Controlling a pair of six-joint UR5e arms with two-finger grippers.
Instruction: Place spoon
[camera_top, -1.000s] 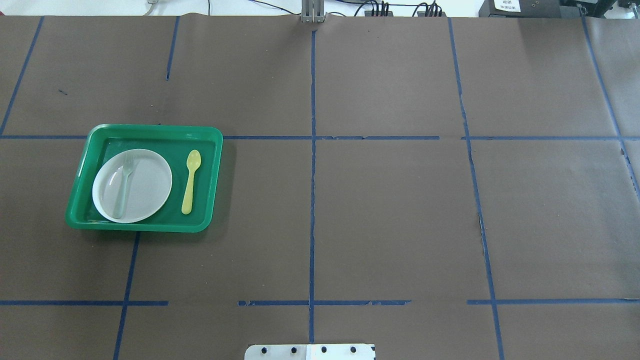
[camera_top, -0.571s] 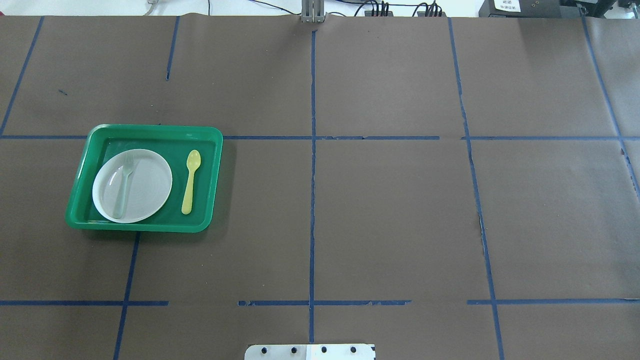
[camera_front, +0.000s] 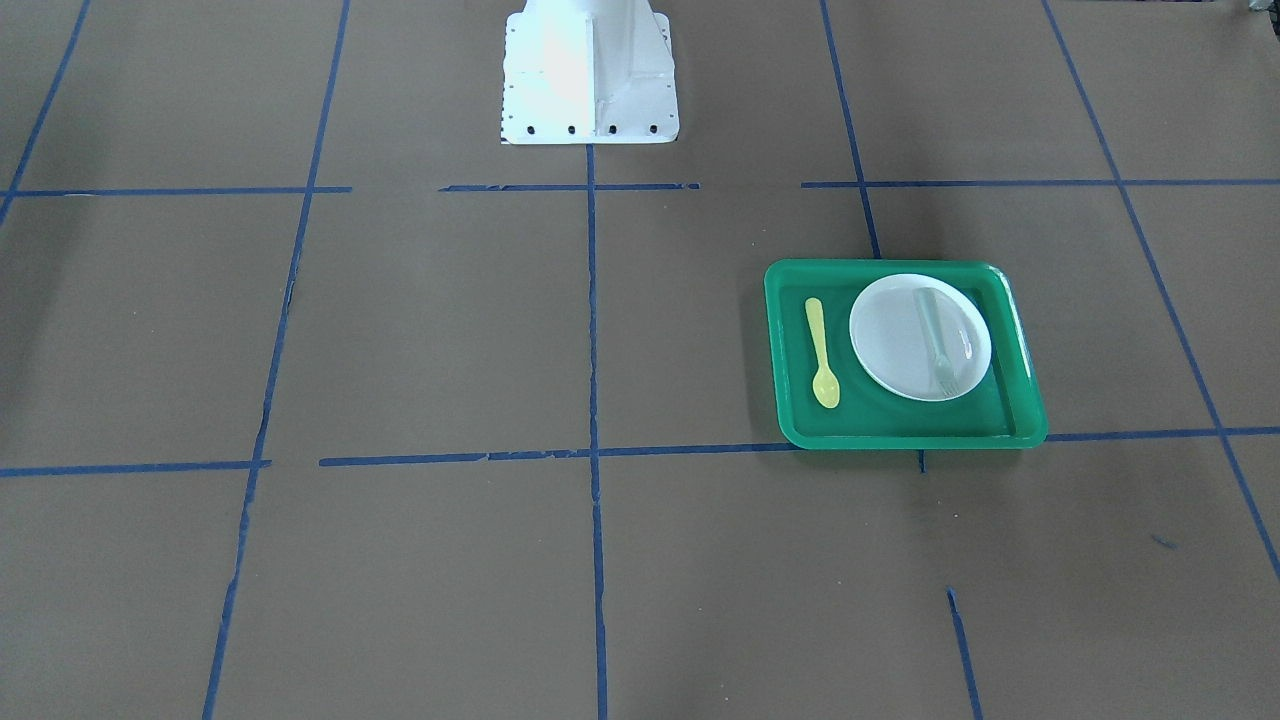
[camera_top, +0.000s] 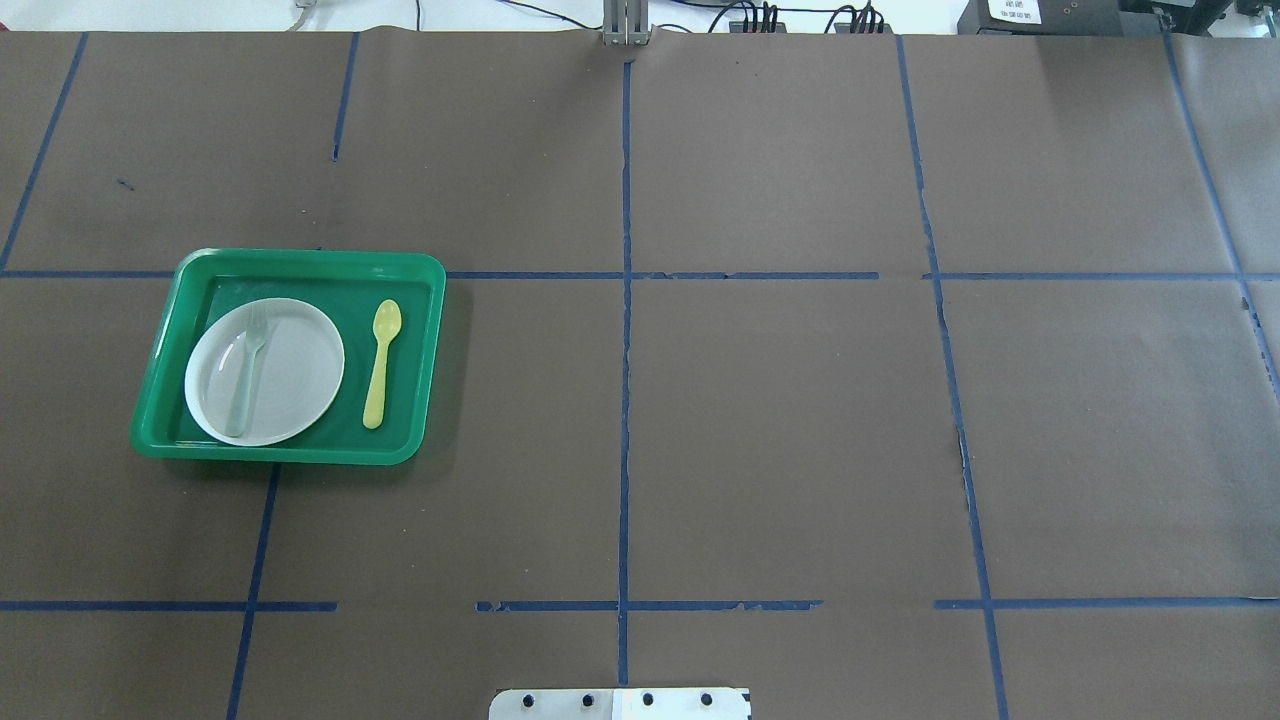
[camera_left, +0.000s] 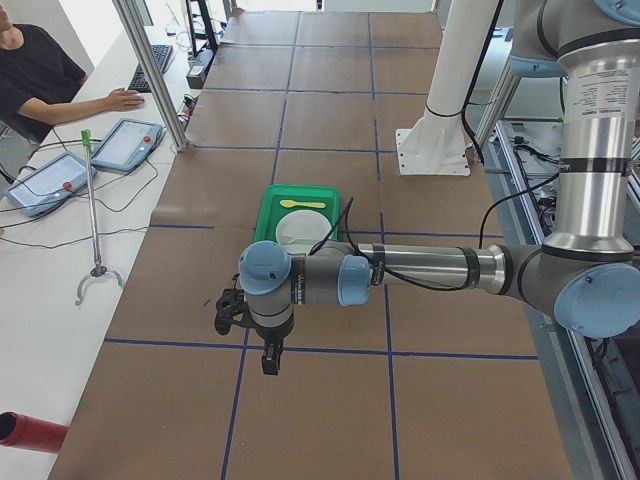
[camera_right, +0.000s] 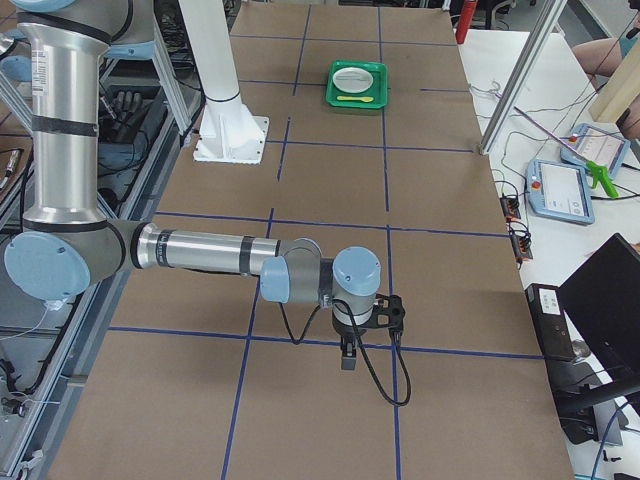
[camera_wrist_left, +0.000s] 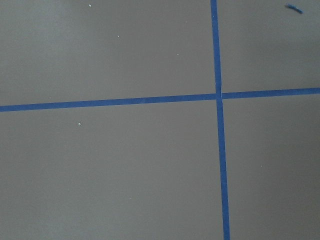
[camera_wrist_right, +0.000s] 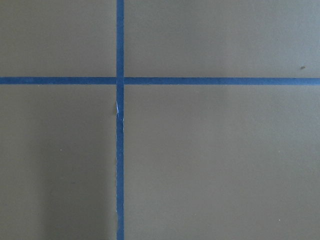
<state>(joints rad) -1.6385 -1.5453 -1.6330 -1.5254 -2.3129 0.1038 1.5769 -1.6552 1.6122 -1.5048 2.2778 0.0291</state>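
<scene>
**Place spoon: both arms parked clear of the tray, spoon lying inside it**

In the left side view, your nearest item is the left gripper (camera_left: 232, 312), hanging over bare brown paper near a blue tape crossing; the right gripper (camera_right: 385, 312) hangs likewise at the table's opposite end. Neither appears to hold anything, but you cannot tell from these side views how far either one's fingers are parted. Further out, the green tray (camera_top: 168, 330) sits on the robot's left half of the table. The spoon (camera_top: 381, 363) lies flat on the tray floor, just beside the white plate (camera_top: 300, 365) and apart from it, bowl end away from the robot. The fork (camera_top: 246, 372) rests on the plate. If the spoon needs re-seating, use the left arm, descend vertically over the mid-handle with fingers across its width, and keep clear of the plate rim and tray wall.
</scene>
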